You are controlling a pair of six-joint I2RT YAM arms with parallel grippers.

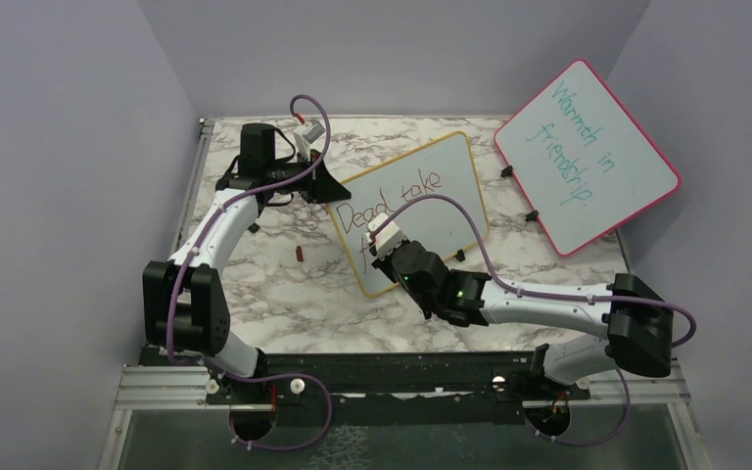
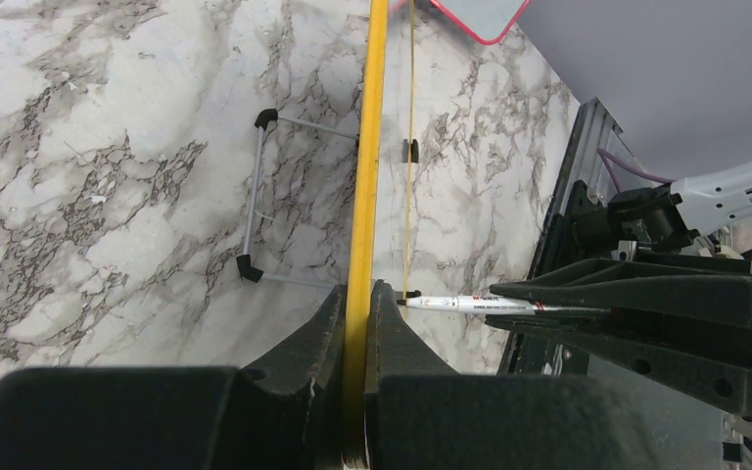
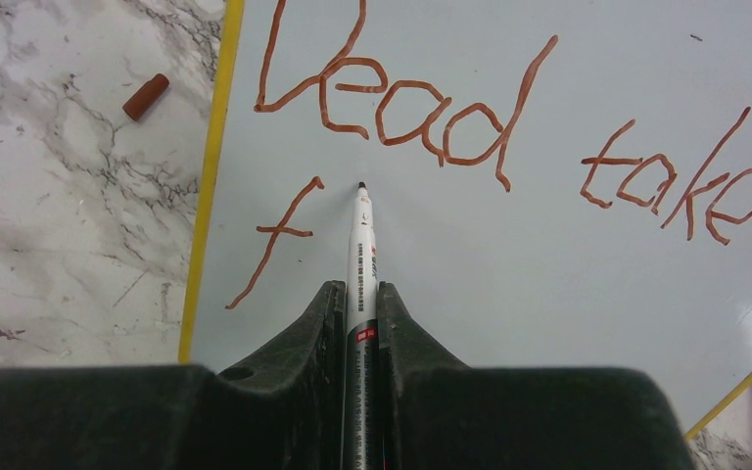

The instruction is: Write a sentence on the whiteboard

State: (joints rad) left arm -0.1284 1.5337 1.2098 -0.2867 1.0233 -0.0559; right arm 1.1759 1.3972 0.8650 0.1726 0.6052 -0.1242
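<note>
The whiteboard with a yellow frame stands tilted on the marble table. Its sentence reads "Dead take", with a lone "f" on the second line; in the right wrist view the strokes look red-brown. My left gripper is shut on the board's left edge; the yellow frame runs between its fingers. My right gripper is shut on a white marker. The marker's tip is at the board surface, just right of the "f".
A pink-red-framed board with teal handwriting leans at the back right. The marker's red-brown cap lies on the table left of the whiteboard, also in the right wrist view. The whiteboard's wire foot rests on the marble behind it.
</note>
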